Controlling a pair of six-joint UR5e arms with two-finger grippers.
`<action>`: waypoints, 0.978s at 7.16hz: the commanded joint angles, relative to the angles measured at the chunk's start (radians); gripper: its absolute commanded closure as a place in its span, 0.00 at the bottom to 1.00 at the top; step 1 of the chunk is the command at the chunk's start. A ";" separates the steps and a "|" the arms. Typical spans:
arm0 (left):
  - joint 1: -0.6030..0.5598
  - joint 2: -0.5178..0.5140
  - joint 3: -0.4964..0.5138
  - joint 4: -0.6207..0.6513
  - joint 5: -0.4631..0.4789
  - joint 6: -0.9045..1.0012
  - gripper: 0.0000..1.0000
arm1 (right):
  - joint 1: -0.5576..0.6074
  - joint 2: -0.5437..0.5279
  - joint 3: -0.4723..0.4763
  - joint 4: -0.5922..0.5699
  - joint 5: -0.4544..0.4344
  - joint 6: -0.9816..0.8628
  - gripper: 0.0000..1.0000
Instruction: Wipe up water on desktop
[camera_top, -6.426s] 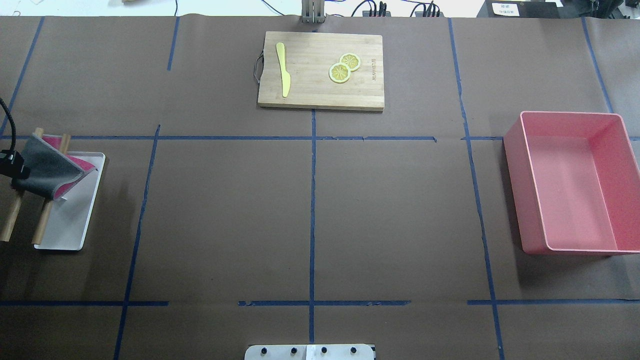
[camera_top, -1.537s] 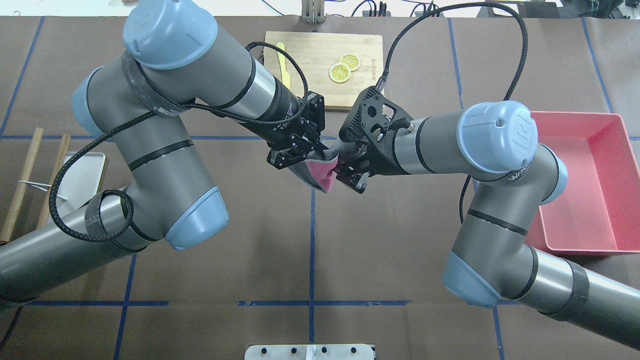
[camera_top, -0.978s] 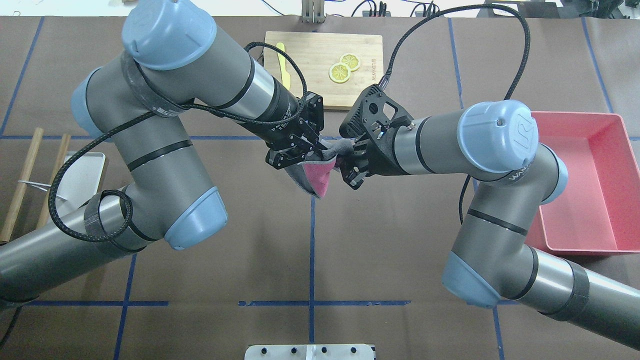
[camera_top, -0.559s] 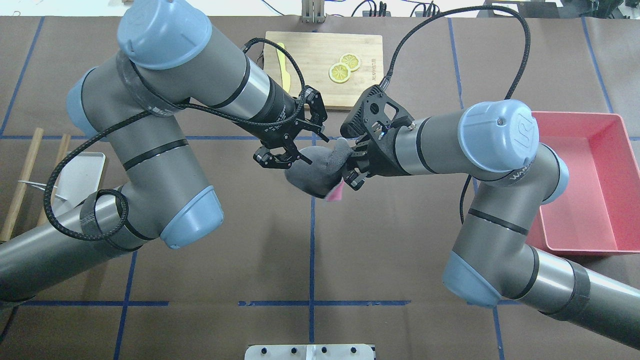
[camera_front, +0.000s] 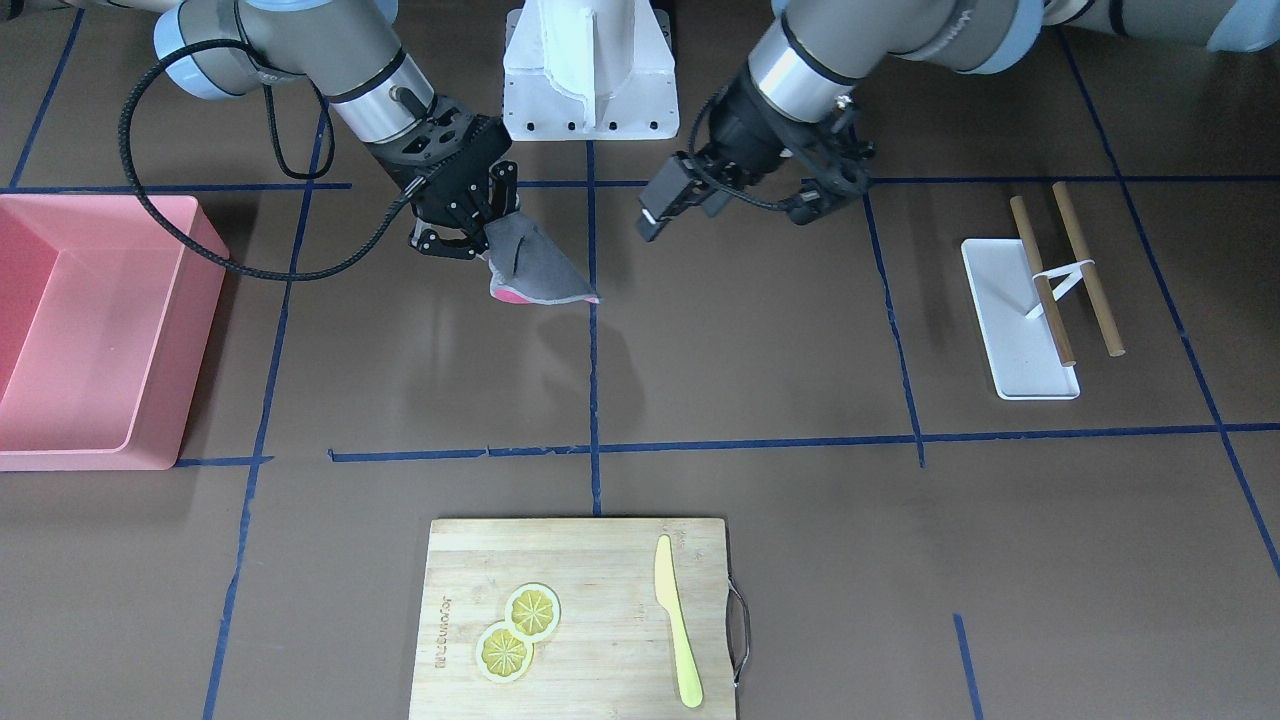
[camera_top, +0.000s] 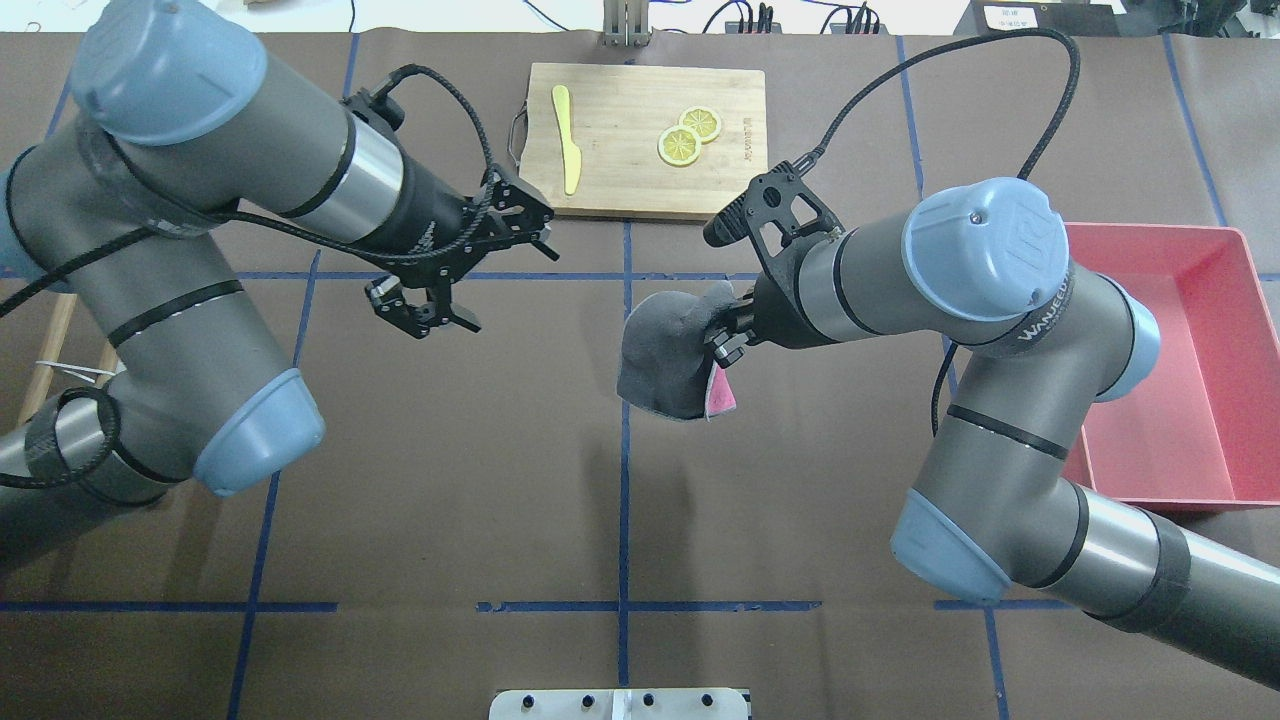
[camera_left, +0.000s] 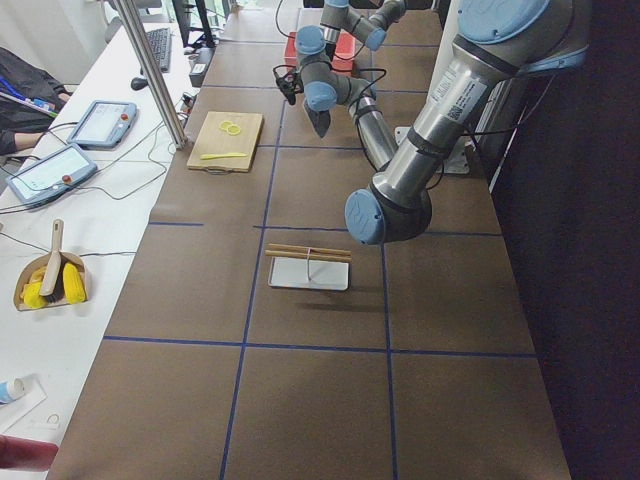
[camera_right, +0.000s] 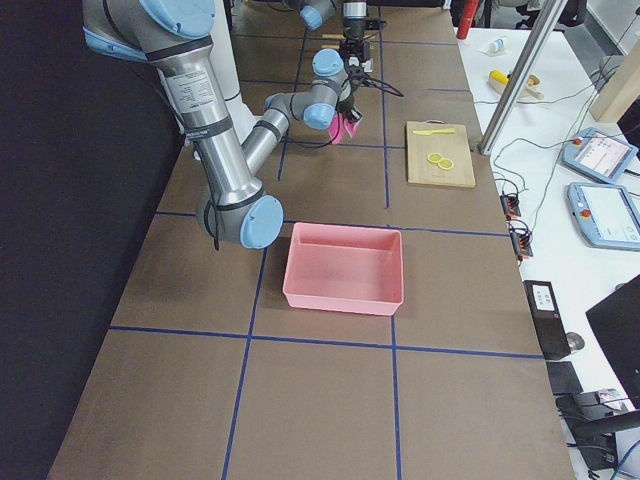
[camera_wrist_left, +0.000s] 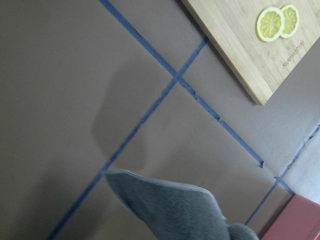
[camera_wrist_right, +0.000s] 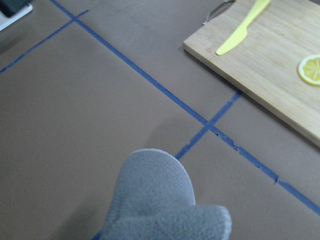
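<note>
The desktop (camera_top: 450, 450) is a flat brown surface crossed by dark-blue tape lines; I see no water on it. My right gripper (camera_top: 722, 336) is shut on the edge of a grey cloth with a pink underside (camera_top: 660, 350). The cloth hangs above the desktop near the centre tape line. It also shows in the front view (camera_front: 535, 270), with the right gripper (camera_front: 478, 236) just above it, and low in both wrist views (camera_wrist_left: 170, 205) (camera_wrist_right: 155, 200). My left gripper (camera_top: 510, 288) is open and empty, well to the left of the cloth.
A wooden cutting board (camera_top: 640, 170) at the back centre carries a yellow knife (camera_top: 567, 140) and two lemon slices (camera_top: 690, 135). A pink bin (camera_top: 1150, 370) stands at the right. A small white tray (camera_front: 1010, 310) with two wooden sticks (camera_front: 1085, 270) lies at the left.
My left gripper has opened, let go of the cloth and drawn back to the left. The right gripper keeps the cloth and has shifted slightly right with it.
</note>
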 joint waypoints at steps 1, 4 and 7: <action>-0.103 0.130 -0.055 0.100 -0.062 0.369 0.00 | 0.010 0.001 0.091 -0.328 0.000 0.191 1.00; -0.242 0.411 -0.226 0.389 -0.055 1.057 0.00 | 0.019 -0.089 0.112 -0.405 0.001 0.436 1.00; -0.535 0.642 -0.150 0.391 -0.060 1.662 0.00 | 0.030 -0.299 0.113 -0.264 0.000 0.424 1.00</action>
